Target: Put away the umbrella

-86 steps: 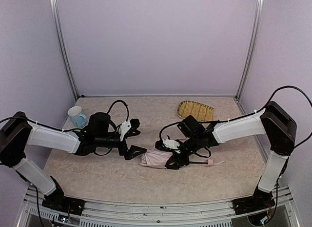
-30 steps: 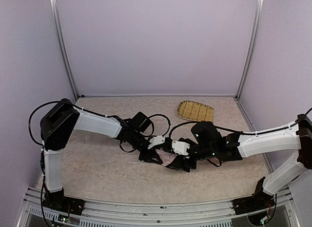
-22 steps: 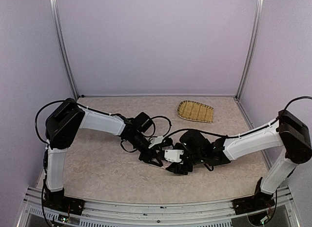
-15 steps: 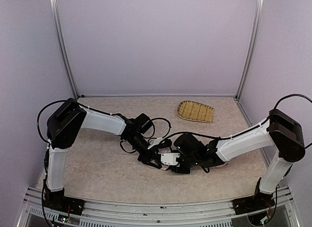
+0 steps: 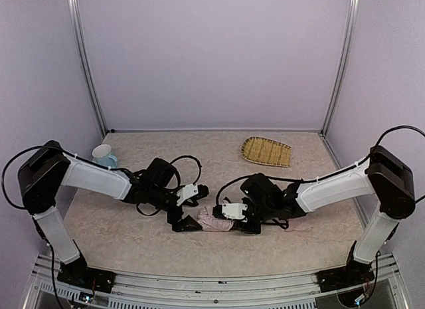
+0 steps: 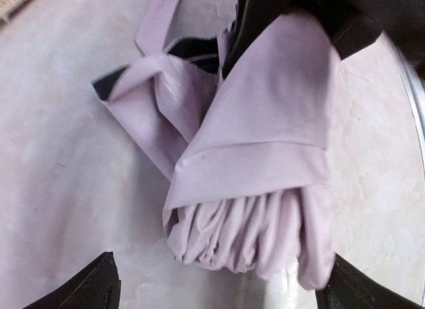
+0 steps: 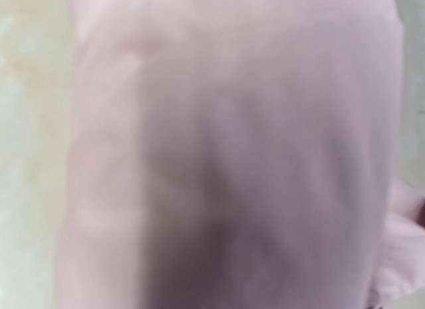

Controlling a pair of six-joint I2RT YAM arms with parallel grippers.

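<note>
The umbrella [image 5: 212,219] lies folded on the table as a pale pink bundle between the two arms. In the left wrist view its gathered canopy [image 6: 255,169] fills the middle, with black lining showing at a fold. My left gripper [image 5: 194,207] is open just left of the bundle's end, its fingertips [image 6: 99,289] apart at the lower corners and touching nothing. My right gripper [image 5: 238,219] sits on the bundle's right part, and its black fingers [image 6: 255,16] clamp the canopy. The right wrist view shows only blurred pink cloth [image 7: 226,163]. The shaft is hidden, and the handle end shows only partly under the right arm.
A woven bamboo tray [image 5: 265,150] lies at the back right. A pale blue cup [image 5: 103,154] stands at the back left, behind the left arm. Purple walls with metal posts close the back and sides.
My left arm has drawn back to the left and lowered, uncovering the cup; its gripper now sits left of the bundle. My right gripper stays on the umbrella, shifted slightly.
</note>
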